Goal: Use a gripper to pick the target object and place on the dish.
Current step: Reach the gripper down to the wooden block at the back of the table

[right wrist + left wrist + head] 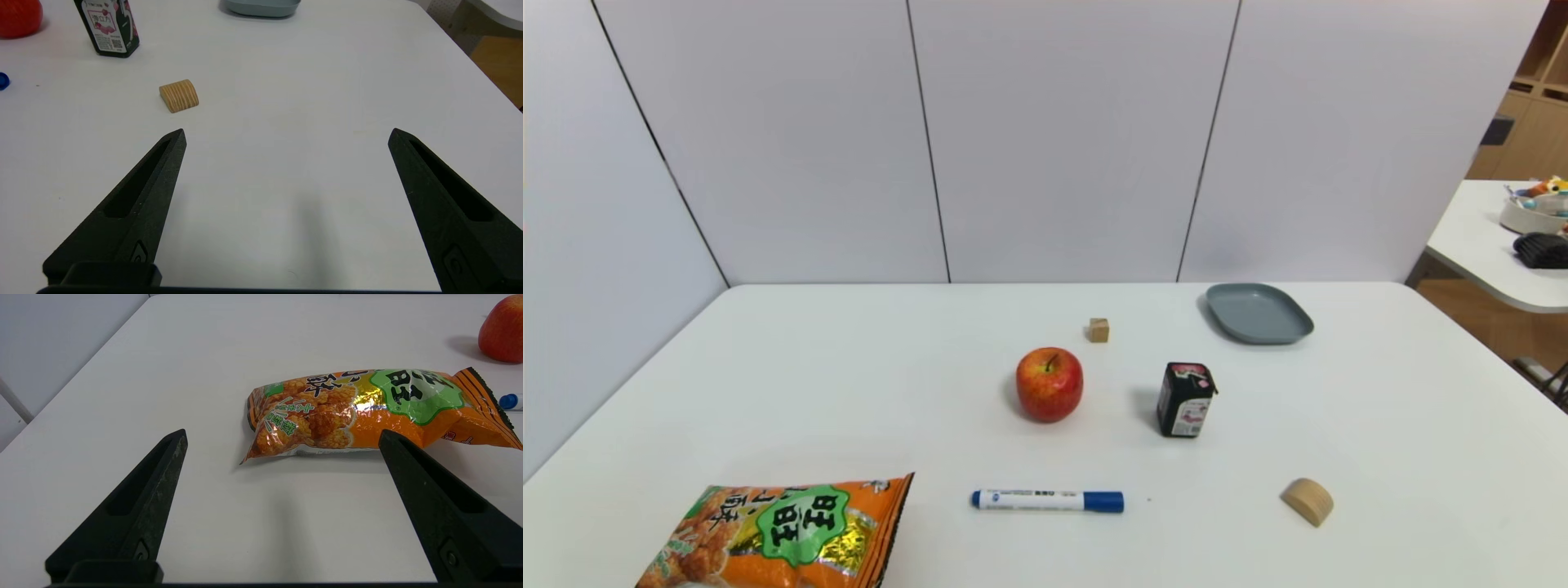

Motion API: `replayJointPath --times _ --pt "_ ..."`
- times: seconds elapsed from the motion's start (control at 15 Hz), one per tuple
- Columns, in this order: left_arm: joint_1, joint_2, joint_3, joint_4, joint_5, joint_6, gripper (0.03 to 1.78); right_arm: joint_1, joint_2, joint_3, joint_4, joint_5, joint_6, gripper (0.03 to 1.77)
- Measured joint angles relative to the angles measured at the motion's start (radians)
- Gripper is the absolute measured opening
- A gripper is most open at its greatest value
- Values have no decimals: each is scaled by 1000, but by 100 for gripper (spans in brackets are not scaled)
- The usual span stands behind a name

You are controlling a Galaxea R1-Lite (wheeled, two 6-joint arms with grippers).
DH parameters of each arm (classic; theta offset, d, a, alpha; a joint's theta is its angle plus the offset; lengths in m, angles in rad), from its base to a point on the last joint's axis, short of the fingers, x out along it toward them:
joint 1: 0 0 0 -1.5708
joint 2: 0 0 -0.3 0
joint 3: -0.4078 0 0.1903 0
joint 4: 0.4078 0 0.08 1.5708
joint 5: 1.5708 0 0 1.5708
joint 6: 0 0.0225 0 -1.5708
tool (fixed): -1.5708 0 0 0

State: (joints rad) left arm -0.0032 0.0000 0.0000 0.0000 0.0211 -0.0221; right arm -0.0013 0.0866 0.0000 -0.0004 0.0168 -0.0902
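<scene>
Cube sits behind the apple, likely light and stiff; I'd pinch opposite faces, with left gripper and right gripper fingers spread above the table

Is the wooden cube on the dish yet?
No, the cube sits on the table, apart from the dish.

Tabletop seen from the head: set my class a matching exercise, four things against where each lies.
Things
1. Wooden cube
2. Plate
3. Marker
4. Snack bag

Places
A. Nearer the robot than the apple, its blue cap pointing right
B. At the table's near edge of the view, on the left
C. Just beyond the apple, slightly right
D. Near the far edge, on the right

Pairs: 1-C, 2-D, 3-A, 4-B
</scene>
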Motion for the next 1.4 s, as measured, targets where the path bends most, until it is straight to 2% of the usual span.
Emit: replayJointPath --times 0.33,0.47,0.67,1.07,1.4 --pt "0 0 0 0 0 0 169 -2 42 -11 -29 0 -20 171" --pt "0 0 0 0 0 0 169 7 87 -79 -102 5 -53 171" --pt "0 0 0 0 0 0 169 19 183 -226 -179 9 -73 171" --pt "0 0 0 0 0 0 169 22 414 -529 -244 10 -54 171" --pt "0 0 0 0 0 0 169 22 614 -752 -290 39 -41 171"
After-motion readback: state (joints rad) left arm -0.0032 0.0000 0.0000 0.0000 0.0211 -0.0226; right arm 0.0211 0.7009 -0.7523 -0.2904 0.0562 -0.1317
